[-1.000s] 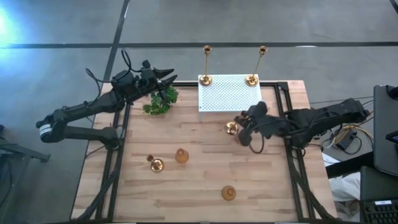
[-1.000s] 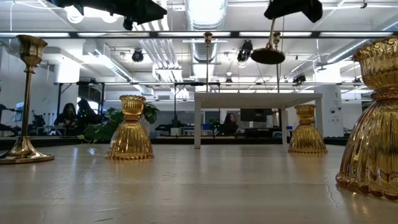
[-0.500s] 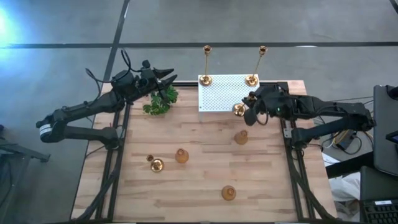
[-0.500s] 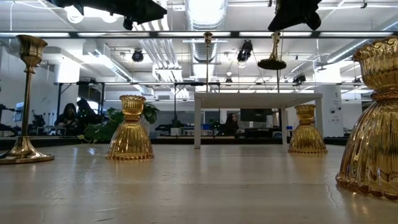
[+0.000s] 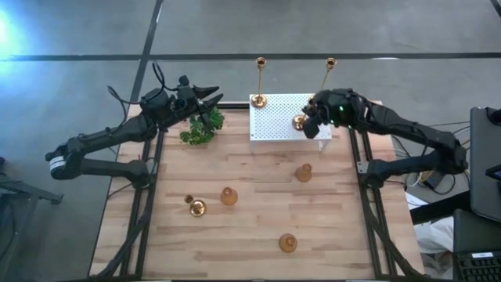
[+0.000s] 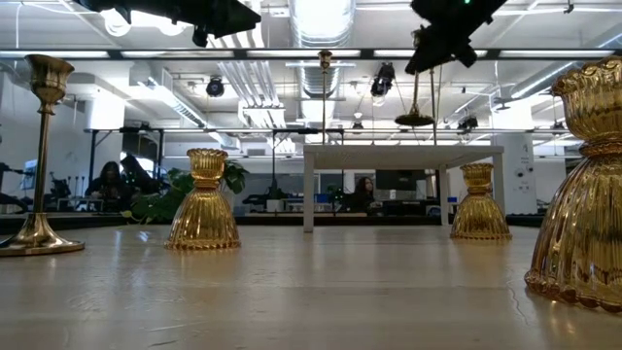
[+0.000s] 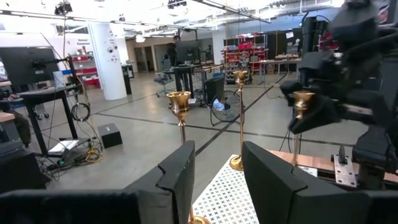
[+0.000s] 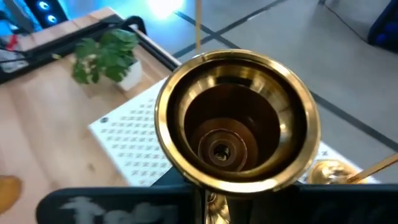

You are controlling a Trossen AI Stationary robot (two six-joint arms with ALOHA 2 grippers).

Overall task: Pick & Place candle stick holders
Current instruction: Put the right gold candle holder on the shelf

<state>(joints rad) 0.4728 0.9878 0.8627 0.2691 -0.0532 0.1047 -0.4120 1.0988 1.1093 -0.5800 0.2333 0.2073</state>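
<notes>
I am holding the right hand (image 5: 313, 124) closed on a thin-stemmed candle stick holder (image 5: 300, 121), carrying it in the air over the right part of the white perforated box (image 5: 283, 117). In the low view its round base (image 6: 415, 120) is hanging clear above the box top. Two tall holders are standing on the box's far edge, one at the left corner (image 5: 259, 100) and one at the right (image 5: 318, 99). I am keeping the left hand (image 5: 210, 98) waiting over the green plant (image 5: 202, 125) at the surface's (image 5: 250, 235) far-left corner; its fingers (image 7: 177, 180) are sitting partly apart with nothing between them. Three squat bulb-shaped holders are sitting on the surface: one (image 5: 304, 172) just in front of the box, one (image 5: 228, 196) near the middle, one (image 5: 288, 243) nearer me. Another thin-stemmed holder (image 5: 196, 207) is standing at the left.
</notes>
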